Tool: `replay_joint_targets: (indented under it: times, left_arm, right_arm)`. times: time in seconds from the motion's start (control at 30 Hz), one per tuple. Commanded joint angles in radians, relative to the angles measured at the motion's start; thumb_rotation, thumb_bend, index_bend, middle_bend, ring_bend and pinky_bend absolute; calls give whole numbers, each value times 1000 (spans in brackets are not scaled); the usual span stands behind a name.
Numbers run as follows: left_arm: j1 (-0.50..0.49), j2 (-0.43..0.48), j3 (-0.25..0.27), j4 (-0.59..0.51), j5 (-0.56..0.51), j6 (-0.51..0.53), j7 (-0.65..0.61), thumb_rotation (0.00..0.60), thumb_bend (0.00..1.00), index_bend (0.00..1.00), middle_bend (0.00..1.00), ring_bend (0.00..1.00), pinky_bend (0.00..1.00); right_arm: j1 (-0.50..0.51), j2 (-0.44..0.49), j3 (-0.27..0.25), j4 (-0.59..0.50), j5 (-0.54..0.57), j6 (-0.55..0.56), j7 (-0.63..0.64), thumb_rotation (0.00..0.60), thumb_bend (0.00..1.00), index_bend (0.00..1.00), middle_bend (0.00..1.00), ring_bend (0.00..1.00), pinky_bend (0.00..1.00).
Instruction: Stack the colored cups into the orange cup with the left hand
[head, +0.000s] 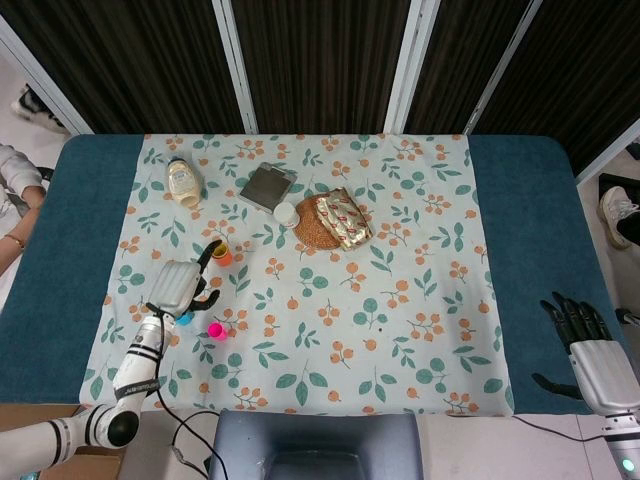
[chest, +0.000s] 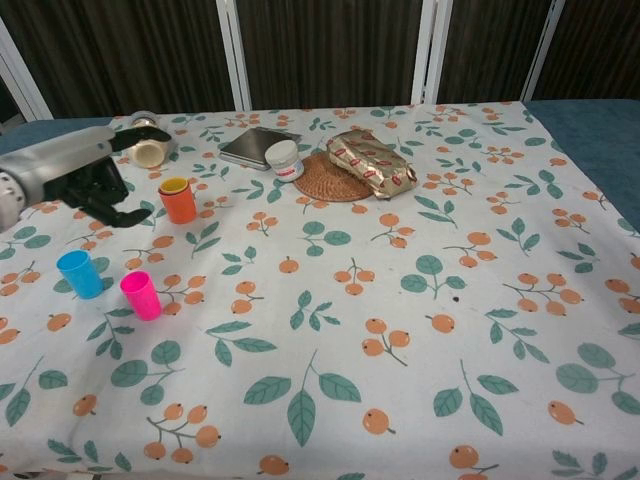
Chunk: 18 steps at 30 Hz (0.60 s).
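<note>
Orange cup (chest: 179, 200) just right of empty left hand (chest: 100, 188), apart.

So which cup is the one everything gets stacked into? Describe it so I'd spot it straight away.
Look at the left side of the floral tablecloth, just past the robot's left hand. The orange cup stands upright there with a yellow cup nested inside. The blue cup and pink cup stand nearer the front edge, empty and apart.
</note>
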Motion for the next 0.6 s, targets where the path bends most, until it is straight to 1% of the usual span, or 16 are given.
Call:
replay_joint_targets:
  times: [0.03, 0.1, 0.2, 0.3, 0.4, 0.5, 0.6]
  left_arm:
    - [89, 96, 90, -116, 93, 60, -34, 600, 337, 33, 1000, 1000, 1000]
    - [107, 103, 112, -121, 109, 65, -39, 600, 337, 35, 1000, 1000, 1000]
    - [124, 92, 127, -91, 109, 68, -37, 600, 338, 54, 1000, 1000, 1000]
    - [134, 72, 132, -44, 80, 44, -49, 600, 340, 78, 1000, 1000, 1000]
    - [143, 40, 125, 18, 65, 41, -65, 600, 338, 93, 1000, 1000, 1000]
    - [148, 12, 120, 73, 55, 30, -79, 600, 335, 140, 1000, 1000, 1000]
    - [150, 1, 117, 103, 52, 13, -91, 600, 334, 237, 1000, 1000, 1000]
  right_arm:
    - [0, -1, -3, 0, -4, 1, -1, 600, 185, 0, 0, 0, 0]
    - [0, -2, -4, 0, -6, -1, -4, 600, 185, 0, 0, 0, 0]
    - [1, -3, -6, 0, -9, -4, -5, 600, 186, 0, 0, 0, 0]
    - [1, -2, -8, 0, -12, -1, -4, 600, 185, 0, 0, 0, 0]
    - [-1, -1, -7, 0, -11, 2, 0, 600, 185, 0, 0, 0, 0]
    - [-1, -1, -6, 0, -10, 3, 1, 600, 185, 0, 0, 0, 0]
    - [0, -2, -4, 0, -6, 3, -1, 600, 185, 0, 0, 0, 0]
